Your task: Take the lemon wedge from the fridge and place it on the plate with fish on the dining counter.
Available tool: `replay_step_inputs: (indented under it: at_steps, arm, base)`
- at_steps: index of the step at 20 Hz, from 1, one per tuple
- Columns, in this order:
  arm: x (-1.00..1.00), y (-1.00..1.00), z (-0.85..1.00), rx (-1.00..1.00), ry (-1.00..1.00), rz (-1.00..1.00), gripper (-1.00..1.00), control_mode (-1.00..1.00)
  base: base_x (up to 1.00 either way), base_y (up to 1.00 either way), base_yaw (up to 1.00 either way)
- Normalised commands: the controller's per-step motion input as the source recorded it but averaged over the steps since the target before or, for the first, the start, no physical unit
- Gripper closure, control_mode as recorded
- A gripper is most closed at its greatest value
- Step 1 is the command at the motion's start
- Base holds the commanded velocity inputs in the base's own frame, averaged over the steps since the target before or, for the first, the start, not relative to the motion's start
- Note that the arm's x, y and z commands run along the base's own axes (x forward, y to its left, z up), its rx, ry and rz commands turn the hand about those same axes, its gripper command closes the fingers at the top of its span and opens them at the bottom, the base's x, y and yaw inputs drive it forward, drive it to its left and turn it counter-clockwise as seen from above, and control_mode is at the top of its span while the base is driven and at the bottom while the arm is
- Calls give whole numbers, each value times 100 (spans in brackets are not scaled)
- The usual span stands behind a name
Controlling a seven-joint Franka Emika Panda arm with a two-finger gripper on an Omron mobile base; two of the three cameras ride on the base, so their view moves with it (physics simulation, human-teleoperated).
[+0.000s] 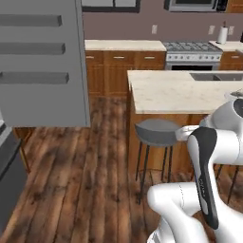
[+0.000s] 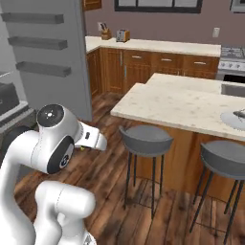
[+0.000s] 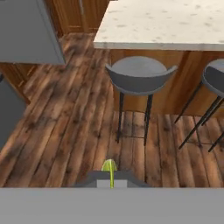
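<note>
Nearest the hand camera, the lemon wedge [image 3: 109, 168] sits pinched between the fingers of the hand [image 3: 109, 180], which is clamped together on it. Picking from the fridge [image 1: 42, 61], its door open, looks done. What remains: carrying it over the stools [image 3: 140, 76] to the worktop [image 2: 177, 105] and setting it on the plate with fish [image 2: 235, 118] at the right edge.

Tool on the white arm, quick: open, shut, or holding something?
Tool: shut on the tiny pale yellow lemon wedge, pinched between its dark finger tips.
</note>
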Motion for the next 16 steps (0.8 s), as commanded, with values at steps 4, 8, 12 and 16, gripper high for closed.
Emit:
replay_step_inputs:
  at_steps: [4,8,12,16]
  arm:
    - [0,0,0,0,0,0,100,100]
    - [0,0,0,0,0,0,100,100]
    - [0,0,0,0,0,0,100,100]
    - [0,0,0,0,0,0,100,100]
  base:
    - [-17,-21,-53]
    - [-1,-67,-29]
    - [27,-64,-12]
    - [53,-61,-11]
